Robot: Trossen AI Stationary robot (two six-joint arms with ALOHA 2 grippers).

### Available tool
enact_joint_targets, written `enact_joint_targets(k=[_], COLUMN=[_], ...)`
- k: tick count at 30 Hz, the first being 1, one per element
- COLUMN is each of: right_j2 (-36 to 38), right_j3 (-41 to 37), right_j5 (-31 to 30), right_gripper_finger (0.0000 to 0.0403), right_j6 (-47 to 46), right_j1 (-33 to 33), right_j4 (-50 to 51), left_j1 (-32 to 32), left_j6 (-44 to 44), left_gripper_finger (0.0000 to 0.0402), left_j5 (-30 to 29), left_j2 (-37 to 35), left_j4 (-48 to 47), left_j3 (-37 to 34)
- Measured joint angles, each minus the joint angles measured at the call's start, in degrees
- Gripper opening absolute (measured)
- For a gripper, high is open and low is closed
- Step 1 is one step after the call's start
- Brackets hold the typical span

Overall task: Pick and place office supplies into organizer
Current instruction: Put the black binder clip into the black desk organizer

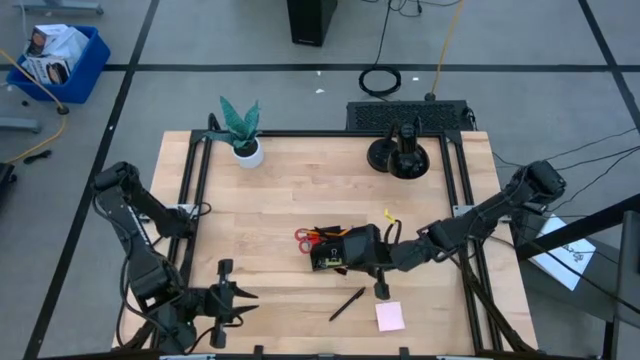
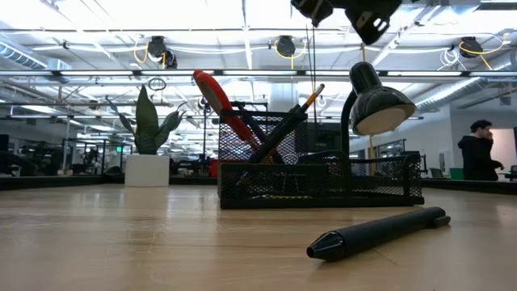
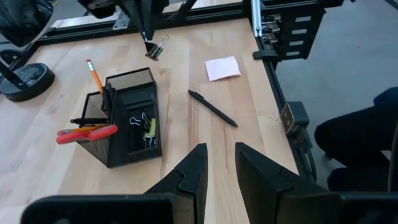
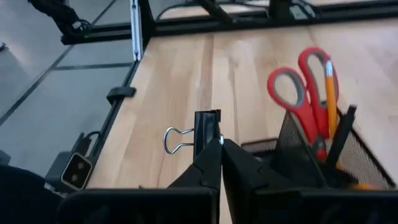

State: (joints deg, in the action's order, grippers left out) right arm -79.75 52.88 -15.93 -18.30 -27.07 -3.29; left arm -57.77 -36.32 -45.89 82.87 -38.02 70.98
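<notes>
black mesh organizer (image 1: pixel 338 249) holding red scissors (image 1: pixel 306 238), pen (image 1: pixel 347 303) beside

Overhead, table-level and two wrist views, all sharing the organizer (image 1: pixel 335 250).

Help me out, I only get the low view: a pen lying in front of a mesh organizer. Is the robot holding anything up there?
Observer: Yes. The right gripper is shut on a black binder clip, held above the table just beside the organizer.
Operator: And the other arm?
Observer: The left gripper waits open at the left side of the table, holding nothing.
Operator: Is anything else lying loose besides the pen?
Observer: A pink sticky-note pad lies flat near the pen, not touching it.
</notes>
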Motion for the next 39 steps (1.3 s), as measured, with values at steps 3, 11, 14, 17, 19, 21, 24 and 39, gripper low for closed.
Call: enact_joint_targets(k=[3,11,14,17,19,21,24,39], right_j2=[-2.0,-9.1,-10.2,-11.6,-12.6,-13.7,-15.0,-16.5], right_j3=[0.0,0.0,0.0,0.0,0.0,0.0,0.0,0.0], right_j5=[1.7,7.1,7.0,7.0,7.1,7.1,6.4,0.7], right_gripper_finger=[0.0,0.0,0.0,0.0,0.0,0.0,0.0,0.0], right_j6=[1.3,2.9,3.8,4.2,4.2,4.2,4.3,6.0], right_j1=[1.1,4.4,5.5,6.0,6.1,6.3,6.5,6.8], right_j4=[-3.0,-7.6,-8.2,-9.0,-8.5,-8.7,-8.8,-8.5], left_j1=[-0.4,-0.5,-0.5,-0.5,-0.5,-0.5,-0.5,-0.5], left_j6=[0.0,0.0,-0.1,-0.1,-0.1,-0.1,0.0,-0.2], left_gripper_finger=[0.0088,0.0088,0.0088,0.0088,0.0088,0.0088,0.0088,0.0088], left_j5=[0.0,-0.2,-0.2,-0.2,-0.2,-0.2,-0.2,-0.3], left_j2=[0.0,0.0,0.0,0.0,0.0,0.0,0.0,0.0], left_j4=[0.0,0.0,0.2,0.1,0.0,0.1,0.0,0.1], left_j3=[0.0,0.0,0.0,0.0,0.0,0.0,0.0,0.0])
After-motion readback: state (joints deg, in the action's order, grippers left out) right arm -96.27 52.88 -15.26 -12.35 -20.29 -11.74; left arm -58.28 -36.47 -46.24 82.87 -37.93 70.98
